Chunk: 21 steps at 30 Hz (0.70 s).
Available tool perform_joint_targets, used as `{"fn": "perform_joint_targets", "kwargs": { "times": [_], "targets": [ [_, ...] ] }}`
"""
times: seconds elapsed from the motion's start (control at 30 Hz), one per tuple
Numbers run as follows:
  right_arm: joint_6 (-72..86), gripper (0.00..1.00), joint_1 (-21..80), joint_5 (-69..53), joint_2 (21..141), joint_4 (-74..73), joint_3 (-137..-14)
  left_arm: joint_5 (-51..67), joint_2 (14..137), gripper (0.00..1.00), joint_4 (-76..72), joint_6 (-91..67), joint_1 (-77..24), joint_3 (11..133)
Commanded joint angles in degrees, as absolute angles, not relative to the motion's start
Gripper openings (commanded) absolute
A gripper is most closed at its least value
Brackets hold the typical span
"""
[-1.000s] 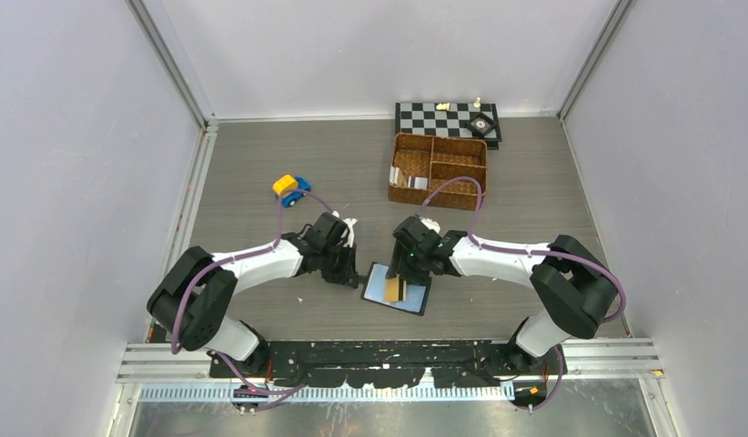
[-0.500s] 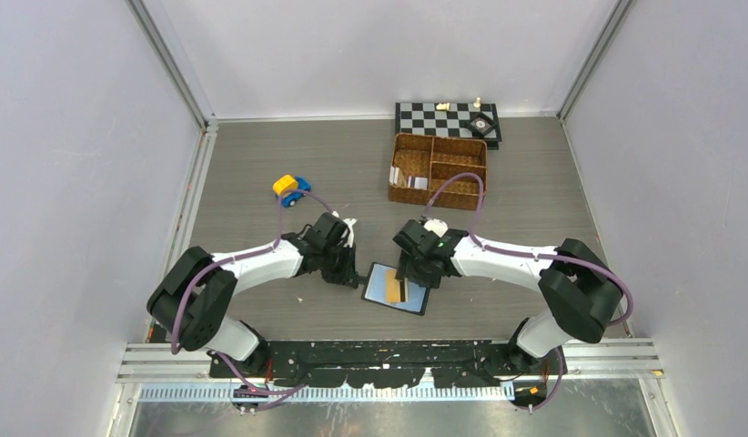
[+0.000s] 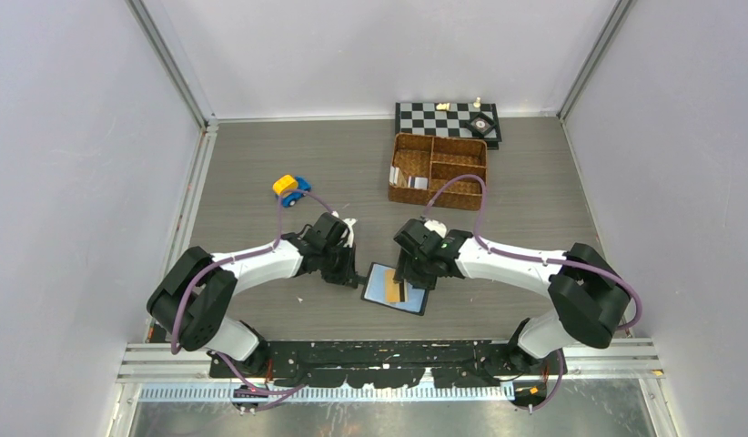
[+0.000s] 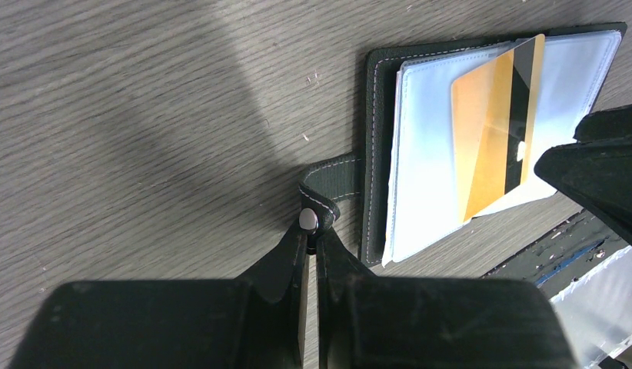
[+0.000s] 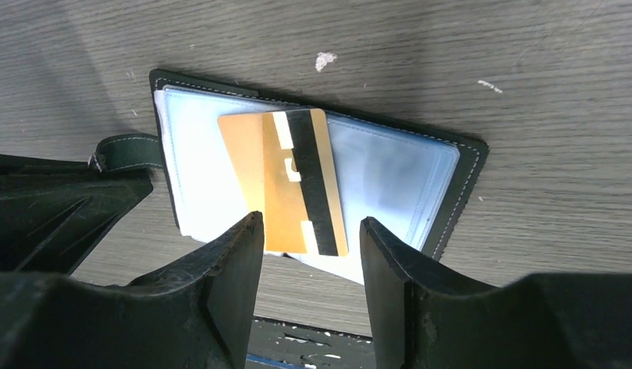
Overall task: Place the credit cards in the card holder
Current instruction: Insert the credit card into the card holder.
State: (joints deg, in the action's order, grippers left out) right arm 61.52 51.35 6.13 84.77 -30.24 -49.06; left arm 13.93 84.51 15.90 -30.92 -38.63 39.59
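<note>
The card holder [image 3: 423, 301] lies open on the table, its pale sleeves [image 5: 390, 169] facing up. A tan-orange credit card [image 5: 286, 181] with a black stripe lies on the sleeves [image 4: 420, 154]; I cannot tell whether it is inside one. My left gripper [image 4: 311, 231] is shut on the holder's snap tab [image 4: 328, 181] at its left side. My right gripper [image 5: 311, 227] is open just above the card's near end [image 4: 493, 131], touching nothing. More cards [image 3: 407, 178] stand in the wicker basket.
A brown wicker divided basket [image 3: 452, 170] sits behind the right arm, with a chessboard [image 3: 448, 118] beyond it at the back wall. A yellow and blue toy car [image 3: 291, 188] lies at the left. The table's near edge is close to the holder.
The right arm's elbow has swung a little to the right, and its gripper sits slightly higher over the holder. The left gripper and the card have not moved.
</note>
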Motion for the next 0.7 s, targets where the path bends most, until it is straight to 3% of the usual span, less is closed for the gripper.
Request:
{"fn": "perform_joint_targets", "kwargs": {
  "times": [0.0,0.67],
  "targets": [
    [62.81,0.54,51.93,5.10,84.97,-28.27,-49.28,12.50,84.57,0.00,18.02,-29.85,-38.85,38.06],
    [62.67,0.55,51.88,1.51,90.36,-26.62,-50.50,12.96,84.45,0.00,17.73,-29.99,-38.87,37.38]
  ]
}}
